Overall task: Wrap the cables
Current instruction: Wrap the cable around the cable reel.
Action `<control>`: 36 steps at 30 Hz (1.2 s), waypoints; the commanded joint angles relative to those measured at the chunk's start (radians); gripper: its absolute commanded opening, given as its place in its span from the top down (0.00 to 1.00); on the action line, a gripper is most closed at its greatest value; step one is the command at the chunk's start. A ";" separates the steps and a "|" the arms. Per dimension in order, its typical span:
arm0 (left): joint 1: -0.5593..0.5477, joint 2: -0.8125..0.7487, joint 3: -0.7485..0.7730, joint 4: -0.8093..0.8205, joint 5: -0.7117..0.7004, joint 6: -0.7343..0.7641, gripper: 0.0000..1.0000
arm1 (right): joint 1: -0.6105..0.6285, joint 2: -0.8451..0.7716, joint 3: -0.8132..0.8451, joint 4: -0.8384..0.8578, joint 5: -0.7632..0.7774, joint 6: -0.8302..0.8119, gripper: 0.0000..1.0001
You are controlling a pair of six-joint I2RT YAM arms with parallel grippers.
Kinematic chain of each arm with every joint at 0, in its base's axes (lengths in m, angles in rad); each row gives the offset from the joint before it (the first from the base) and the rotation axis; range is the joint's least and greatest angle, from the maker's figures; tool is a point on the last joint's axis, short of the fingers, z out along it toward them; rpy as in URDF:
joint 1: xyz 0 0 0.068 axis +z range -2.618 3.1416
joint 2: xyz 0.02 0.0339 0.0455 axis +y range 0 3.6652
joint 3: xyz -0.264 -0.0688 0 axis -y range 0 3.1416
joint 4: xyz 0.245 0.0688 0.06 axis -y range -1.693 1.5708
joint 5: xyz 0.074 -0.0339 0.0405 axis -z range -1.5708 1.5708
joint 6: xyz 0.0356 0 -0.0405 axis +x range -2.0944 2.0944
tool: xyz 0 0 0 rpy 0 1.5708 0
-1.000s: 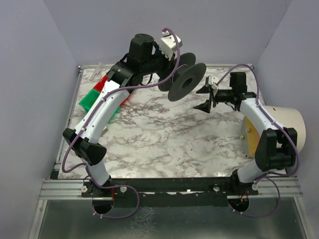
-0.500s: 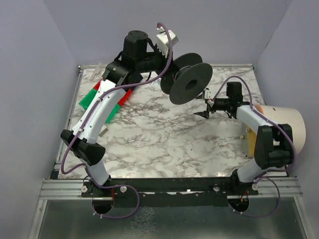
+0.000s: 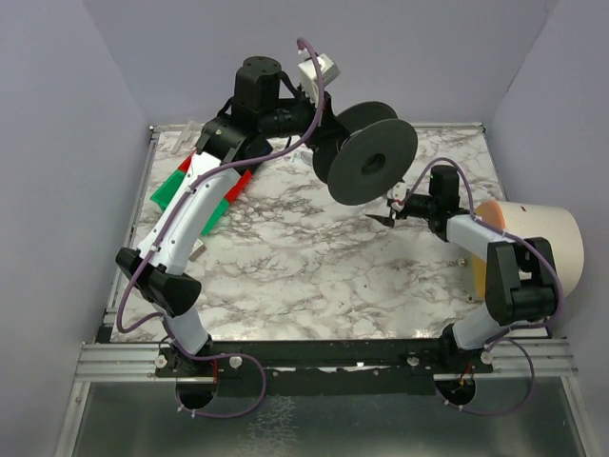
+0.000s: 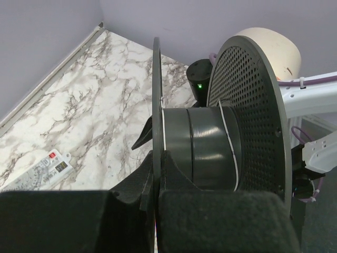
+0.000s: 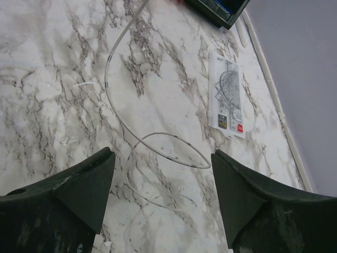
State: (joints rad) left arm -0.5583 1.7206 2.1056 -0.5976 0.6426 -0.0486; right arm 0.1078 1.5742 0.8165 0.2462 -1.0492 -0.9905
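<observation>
A big black two-flanged spool (image 3: 373,164) hangs in the air over the back of the table, its centre hole facing the camera. My left gripper (image 3: 322,143) is shut on the rim of one flange (image 4: 156,105), one finger on each side. The dark hub carries only a few turns of thin pale cable (image 4: 230,147). My right gripper (image 3: 384,213) is low over the marble below the spool, wide open and empty (image 5: 163,158). Between its fingers, a loose loop of the same thin pale cable (image 5: 107,79) hangs above the table.
A green and red box (image 3: 186,186) sits at the back left, under the left arm. A printed leaflet (image 5: 227,95) lies flat near the table's edge. A cream cylinder (image 3: 533,238) and a yellowish panel (image 3: 479,267) stand at the right edge.
My left arm has turned the spool's flange to face the camera. My right gripper has dropped toward the table.
</observation>
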 commanded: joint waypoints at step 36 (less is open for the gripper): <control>0.020 0.022 -0.047 0.171 0.172 -0.141 1.00 | 0.065 0.067 -0.238 1.023 0.144 0.581 0.57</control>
State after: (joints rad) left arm -0.5323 1.7397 2.0636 -0.4953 0.7506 -0.1497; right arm 0.1596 1.6058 0.6262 0.8940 -1.0473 -0.5983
